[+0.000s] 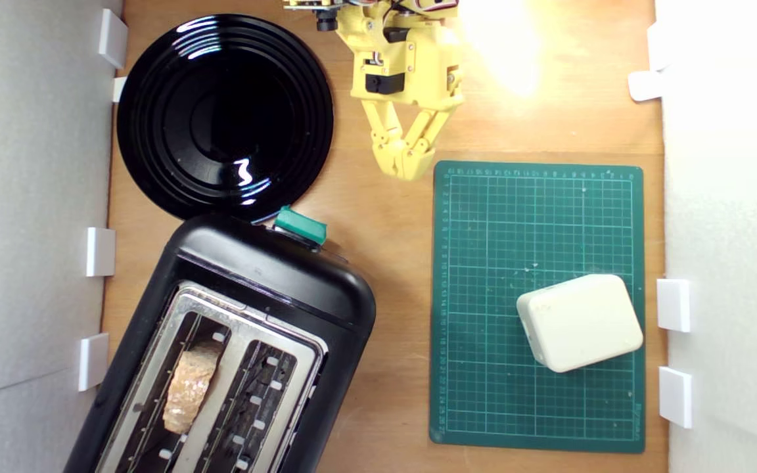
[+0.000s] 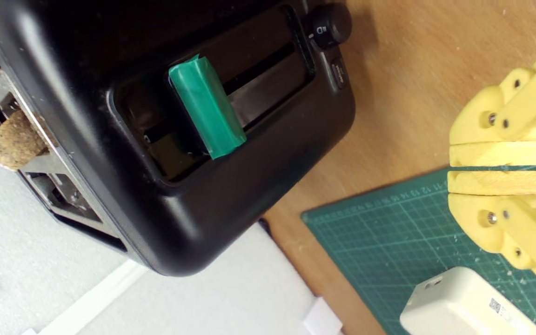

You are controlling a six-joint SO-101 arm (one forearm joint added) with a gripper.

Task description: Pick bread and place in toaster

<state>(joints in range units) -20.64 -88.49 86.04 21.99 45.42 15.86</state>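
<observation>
- Overhead, in the exterior view, the bread [image 1: 189, 387] stands in the toaster [image 1: 234, 355], in the slot nearer that view's left, its top poking above the silver plate; the neighbouring slot [image 1: 253, 410] holds nothing.
- The teal lever [image 1: 299, 225] sticks out from the toaster's end, beside the rim of the glossy black plate [image 1: 224, 115], which the toaster's corner touches or overlaps.
- The yellow gripper [image 1: 409, 167] hangs over bare wood between the plate and the green cutting mat [image 1: 536, 305], its fingertips drawn together and holding nothing, well apart from the toaster.
- A white rounded box [image 1: 579, 322] sits tilted on the mat toward the exterior view's right; small white brackets [image 1: 100, 251] line the grey side walls.
- From the wrist view, the toaster [image 2: 86, 116] fills most of the picture, its lever [image 2: 206, 111] set in the long end channel with a black dial [image 2: 328, 25] near it.
- The bread [image 2: 14, 139] shows as a crusty tip jutting from the slot.
- The gripper [image 2: 496, 168] pads are pressed nearly flat together, only a thin seam between them, over bare wood beside the mat [image 2: 389, 223], with the white box [image 2: 463, 304] well away.
</observation>
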